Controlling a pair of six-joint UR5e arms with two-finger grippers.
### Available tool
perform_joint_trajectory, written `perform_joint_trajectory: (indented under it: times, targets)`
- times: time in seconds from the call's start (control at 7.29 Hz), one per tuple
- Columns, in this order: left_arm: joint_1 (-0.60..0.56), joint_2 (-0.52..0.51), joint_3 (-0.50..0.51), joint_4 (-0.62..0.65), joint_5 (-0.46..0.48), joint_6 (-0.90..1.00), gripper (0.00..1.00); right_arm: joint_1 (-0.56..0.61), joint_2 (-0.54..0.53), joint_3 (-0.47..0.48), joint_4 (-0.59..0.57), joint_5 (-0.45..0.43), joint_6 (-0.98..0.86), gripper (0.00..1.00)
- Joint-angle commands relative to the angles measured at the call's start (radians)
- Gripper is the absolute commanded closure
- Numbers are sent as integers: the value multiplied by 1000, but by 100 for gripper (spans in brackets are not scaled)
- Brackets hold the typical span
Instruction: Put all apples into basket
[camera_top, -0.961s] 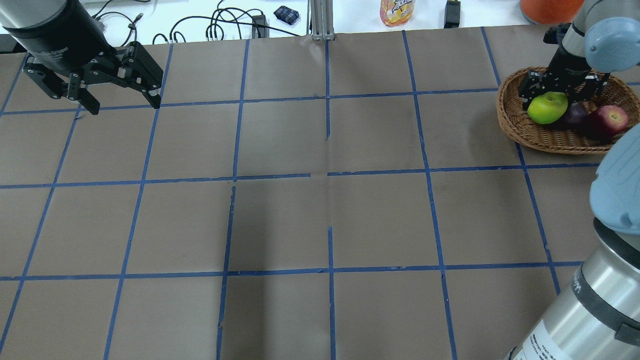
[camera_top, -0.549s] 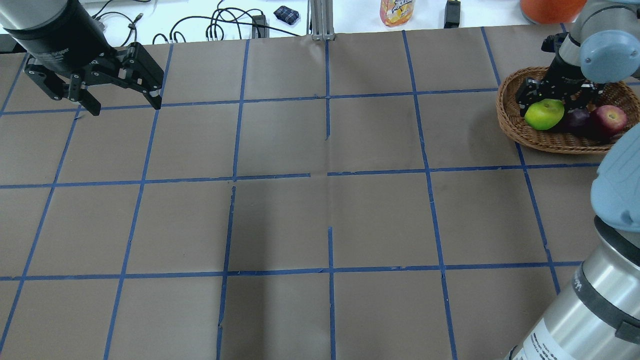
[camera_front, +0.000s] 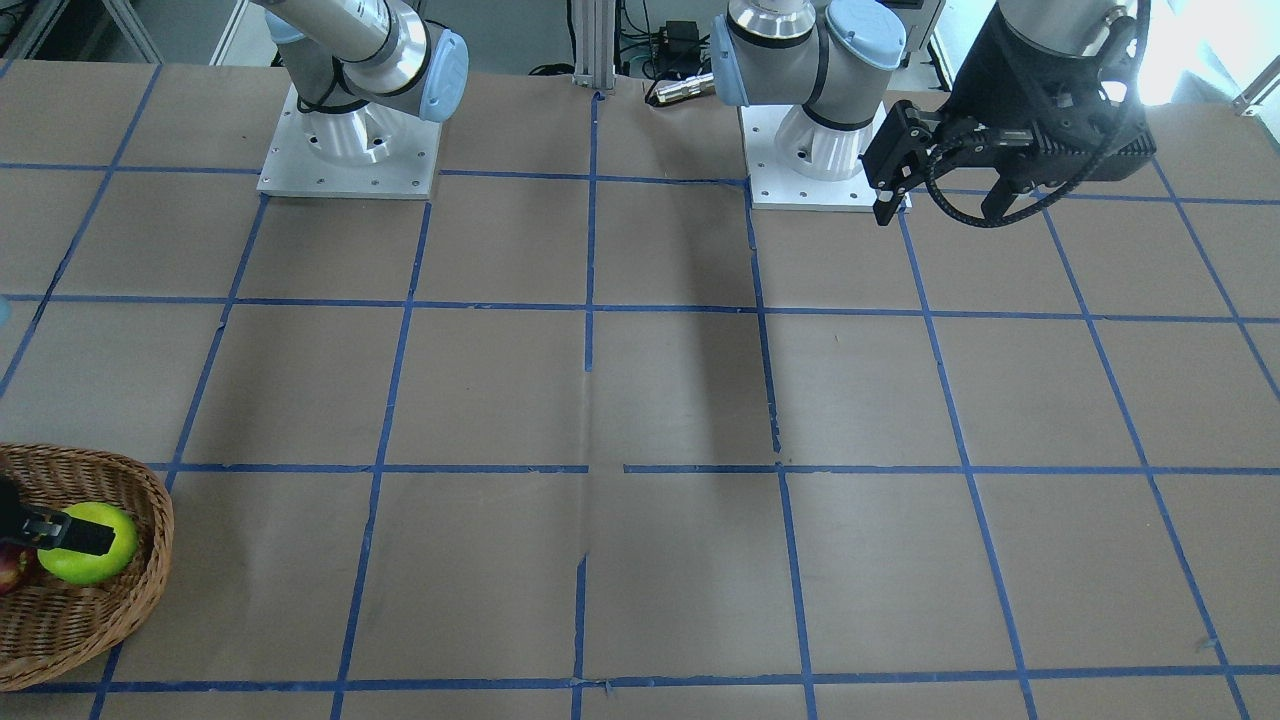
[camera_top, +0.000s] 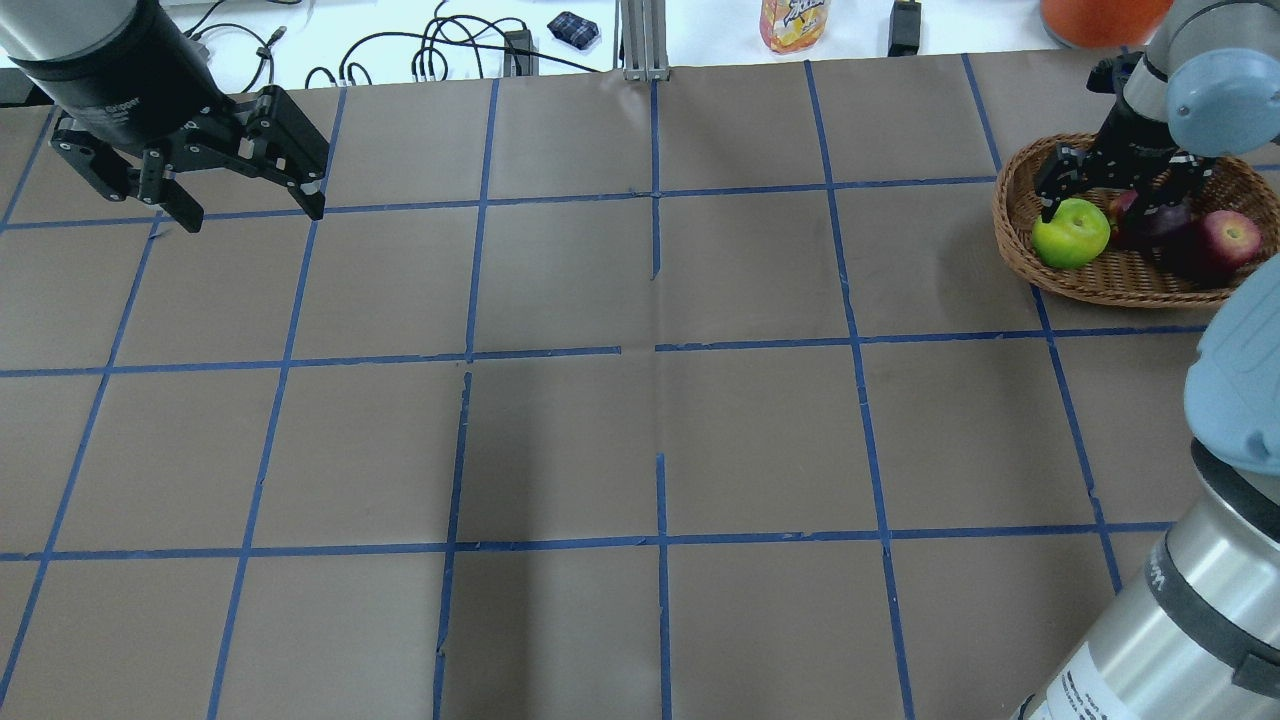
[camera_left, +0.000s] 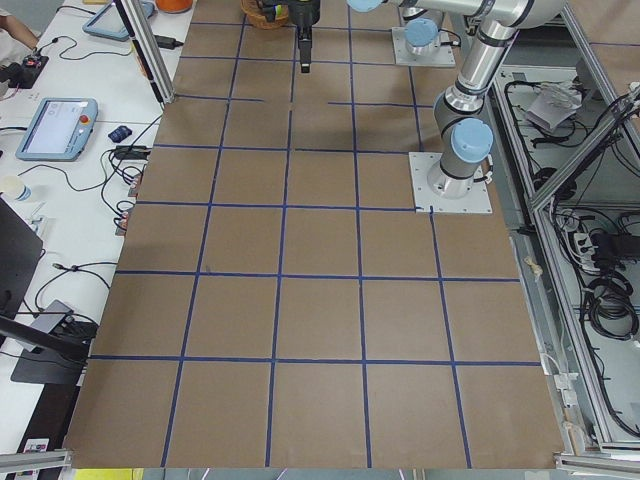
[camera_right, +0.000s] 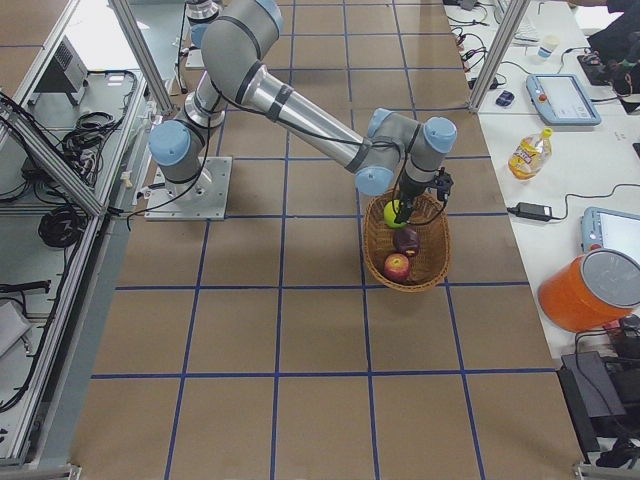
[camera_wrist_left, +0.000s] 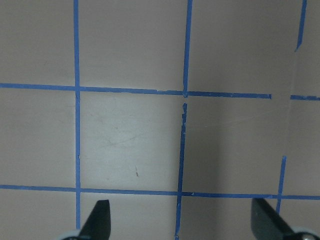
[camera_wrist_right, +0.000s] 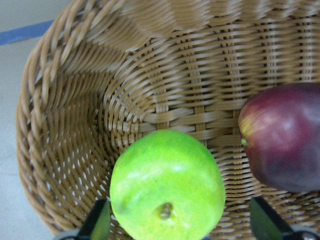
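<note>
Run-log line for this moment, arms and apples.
right gripper open over green apple | left gripper open above table | basket holds green apple, maroon apple, red apple | task looks done

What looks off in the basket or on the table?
Nothing stands out. The green apple, dark apple and red apple all lie in the upright basket; the right gripper hangs open over them.

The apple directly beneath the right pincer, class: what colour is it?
The apple is bright lime green, clearest in the right wrist-mounted view.
</note>
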Motion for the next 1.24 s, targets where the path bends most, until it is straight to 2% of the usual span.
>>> perform_joint_trajectory:
  times: [0.0, 0.27, 0.55, 0.82, 1.1]
  targets:
    - [0, 2, 0, 0, 1, 0, 0, 21, -133, -2, 125, 36, 6, 0]
    - [0, -1, 0, 0, 0, -2, 0, 96, -305, -3, 298, 30, 16, 0]
    - [0, 3, -4, 0, 1, 0, 0, 179, -440, 9, 395, 35, 18, 0]
    - [0, 2, -4, 0, 0, 0, 0, 250, -517, 17, 543, 33, 137, 0]
    - [0, 3, -6, 0, 1, 0, 0, 371, -527, 65, 543, 29, 290, 0]
